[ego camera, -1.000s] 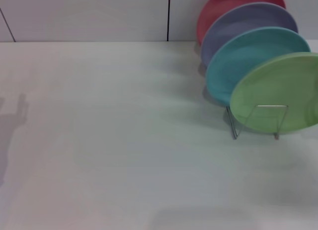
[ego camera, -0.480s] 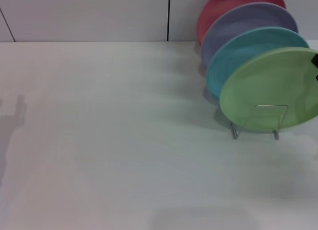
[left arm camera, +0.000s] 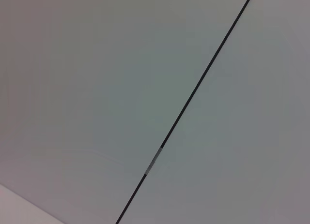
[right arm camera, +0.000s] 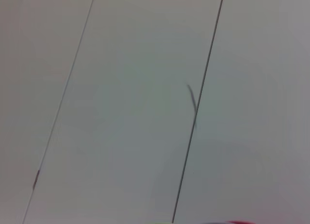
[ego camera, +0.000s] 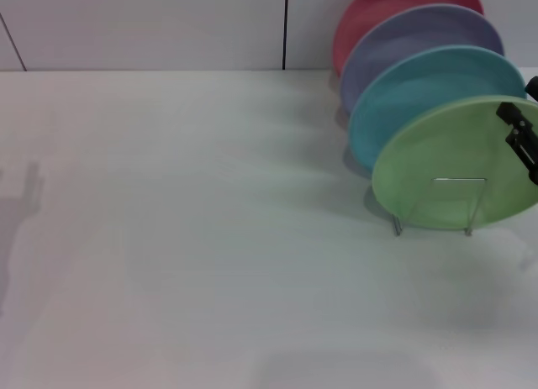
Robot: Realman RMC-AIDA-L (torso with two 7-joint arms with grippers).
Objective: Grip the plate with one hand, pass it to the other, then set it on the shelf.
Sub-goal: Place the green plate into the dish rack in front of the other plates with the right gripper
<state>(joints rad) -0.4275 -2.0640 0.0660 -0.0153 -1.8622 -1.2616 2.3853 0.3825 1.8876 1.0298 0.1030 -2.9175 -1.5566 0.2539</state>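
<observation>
Standing nearly upright at the front of the shelf (ego camera: 437,206), the plate (ego camera: 445,166) leaned back toward the light blue plate (ego camera: 420,99), with the lavender plate (ego camera: 420,40) and a red plate (ego camera: 370,19) ranked behind it along the far right of the worktop (ego camera: 210,238). One wire loop of the shelf crossed the green plate's lower face. The step in hand appeared to be the last one, setting the plate into the rack, with release either under way or imminent.

Only a small black part of the right end effector (ego camera: 521,141) entered the head view at the right edge, lying over the plate's right rim. Whether it gripped the rim or merely stood against it could not be told, though its jaws were partly open. Little of the arm's pose could be read; the approach seemed to come from the right, beyond the frame.

The next move would call for confirming that the plate sat firmly in the wire loops, then freeing it and drawing off to the right without dragging the rim, since a nudge could tip the plate forward onto the worktop.

Neither the left arm nor its end effector appeared in the head view; both wrist views showed only pale panelled surfaces with dark seams.
</observation>
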